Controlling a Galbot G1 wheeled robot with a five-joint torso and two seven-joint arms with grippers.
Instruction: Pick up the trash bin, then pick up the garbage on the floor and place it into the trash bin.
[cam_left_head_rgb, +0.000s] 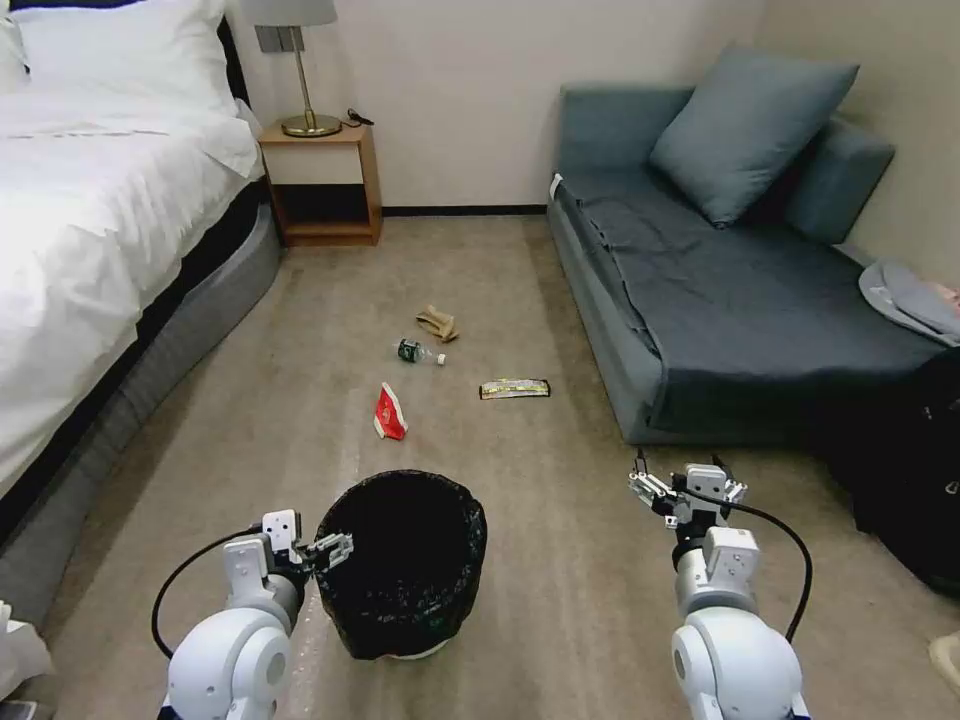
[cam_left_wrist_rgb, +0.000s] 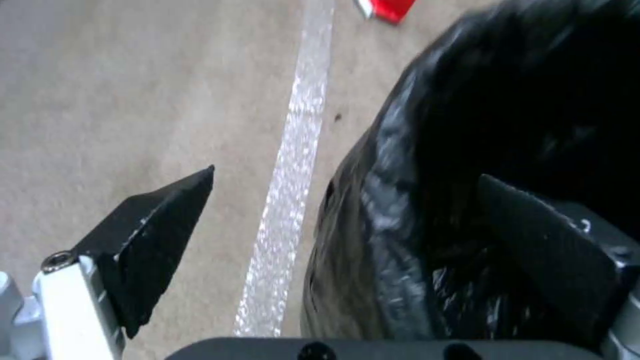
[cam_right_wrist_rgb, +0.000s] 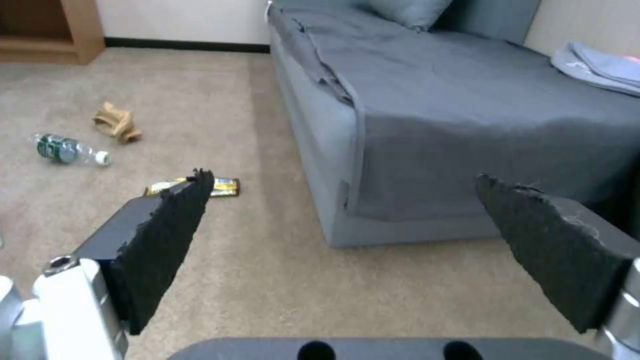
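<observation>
We judge the trash bin (cam_left_head_rgb: 405, 560) light, its liner slippery; open left gripper (cam_left_head_rgb: 325, 549) straddles its 9-o'clock rim, open right gripper (cam_left_head_rgb: 688, 490) idle.

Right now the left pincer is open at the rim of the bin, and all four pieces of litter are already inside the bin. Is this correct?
Not quite. The left pincer is open at the rim of the bin, but the head view shows the litter on the carpet beyond it: red packet, bottle, crumpled paper and yellow wrapper.
</observation>
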